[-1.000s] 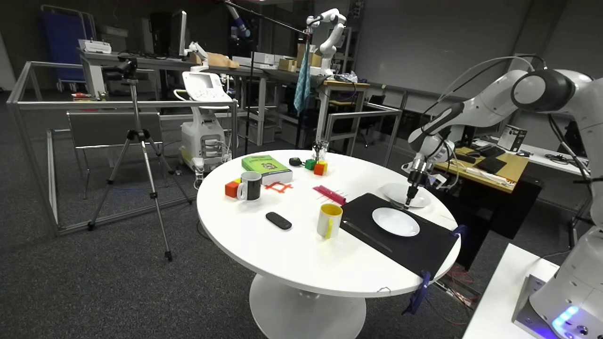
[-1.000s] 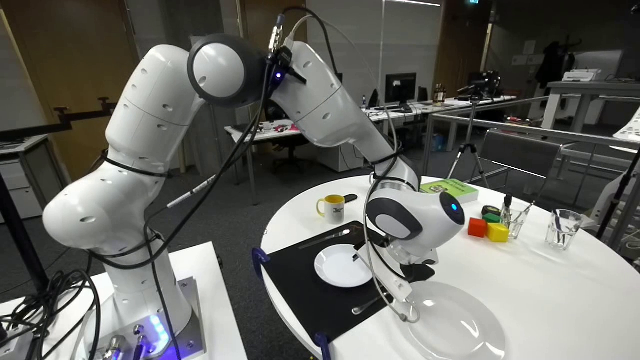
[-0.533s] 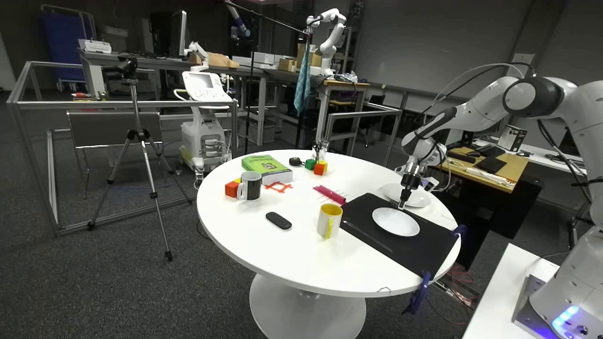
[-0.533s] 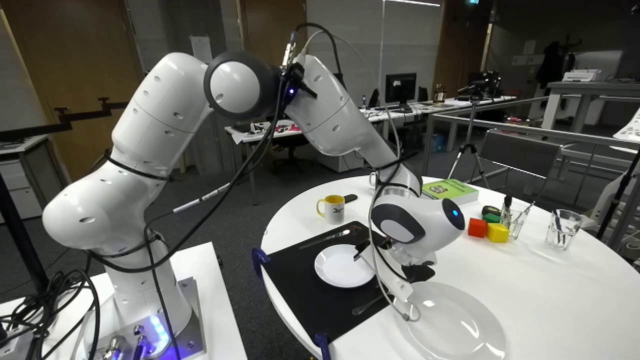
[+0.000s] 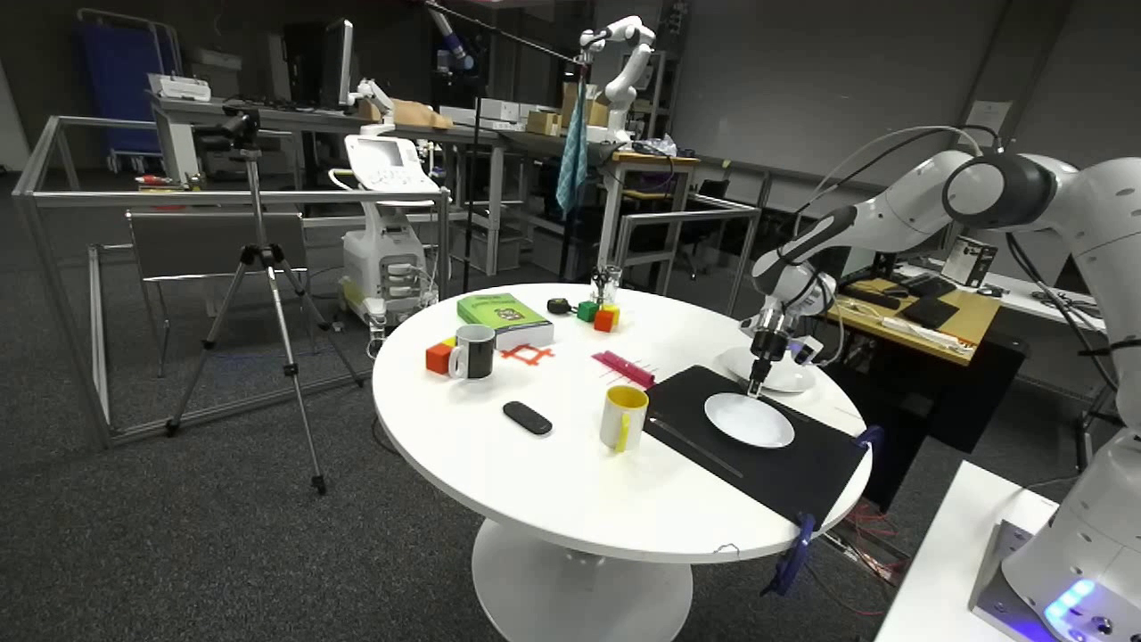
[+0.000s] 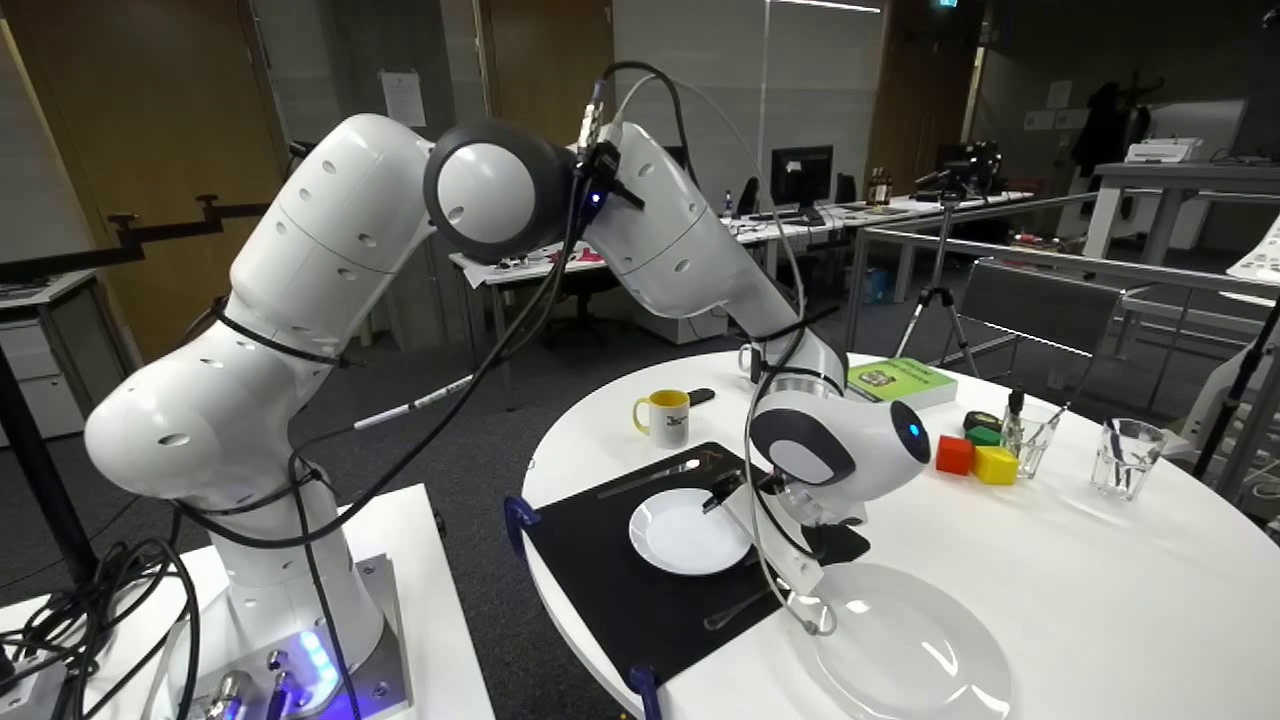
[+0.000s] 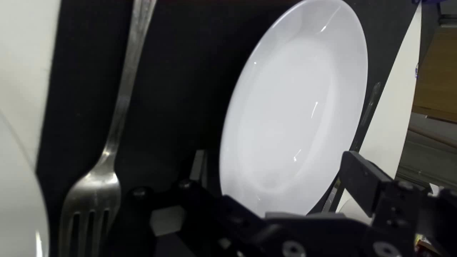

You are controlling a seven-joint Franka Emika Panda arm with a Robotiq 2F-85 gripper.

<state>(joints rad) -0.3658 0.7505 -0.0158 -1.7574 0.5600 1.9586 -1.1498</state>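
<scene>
Round white table [image 5: 535,486], indoors. Gripper [image 5: 755,390] spread wide, unladen, at the rim of the small white plate [image 7: 285,114] on the black mat [image 6: 600,570]; contact cannot be told. Judged step: approach. Next move calls for aligning jaws to rim. Arm [image 6: 690,245] arched, its end angled downward.

In an exterior view you have small plate [image 6: 688,532] on mat [image 6: 600,575], knife [image 6: 672,471] far-left of it, fork [image 6: 735,609] near-right; mug [image 6: 667,420] beyond mat; large plate [image 6: 915,640] right of mat, 3 blocks [image 6: 993,466] behind it.
</scene>
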